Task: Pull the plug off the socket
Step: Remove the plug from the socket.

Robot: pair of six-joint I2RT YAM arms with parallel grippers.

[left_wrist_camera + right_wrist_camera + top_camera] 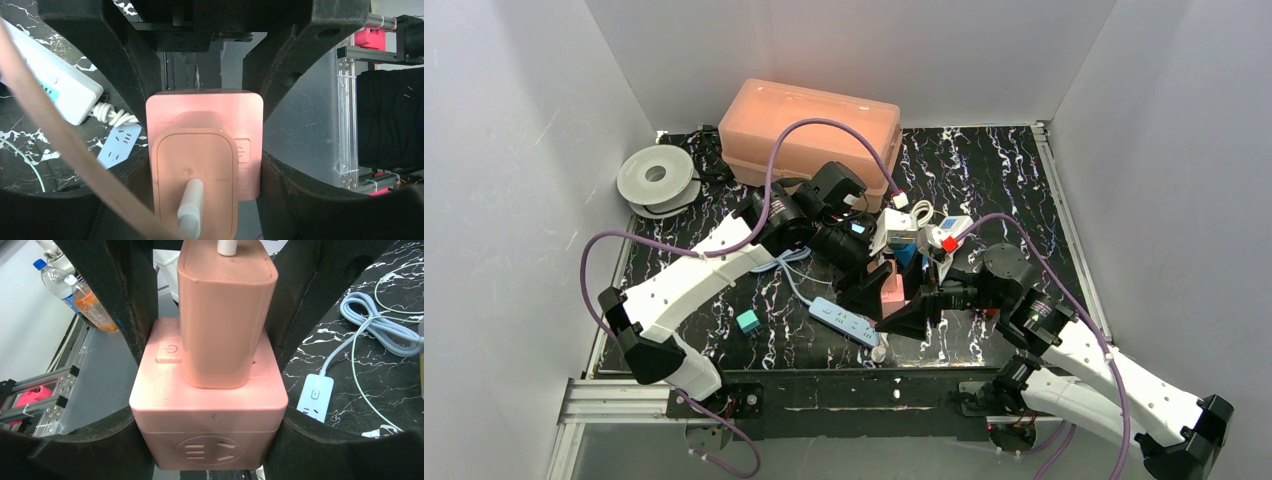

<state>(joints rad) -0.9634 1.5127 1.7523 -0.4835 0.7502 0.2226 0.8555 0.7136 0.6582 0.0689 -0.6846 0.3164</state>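
Note:
A pink plug (225, 315) with a white cable sits seated in the top of a pink socket cube (210, 415). My right gripper (210, 440) is shut on the socket cube, one finger against each side. My left gripper (200, 200) is shut on the socket cube (245, 115) too, and the plug shows in front of it. In the top view both grippers meet at the pink pair (887, 283) held above the table's middle, left gripper (869, 292) from the left, right gripper (914, 315) from the right.
A white-blue power strip (844, 322) lies below the grippers, with its coiled cord (380, 320). A pink box (814, 125) stands at the back, a white spool (657, 180) at the back left, a teal block (747, 321) near the front, and white adapters (924, 235) behind the grippers.

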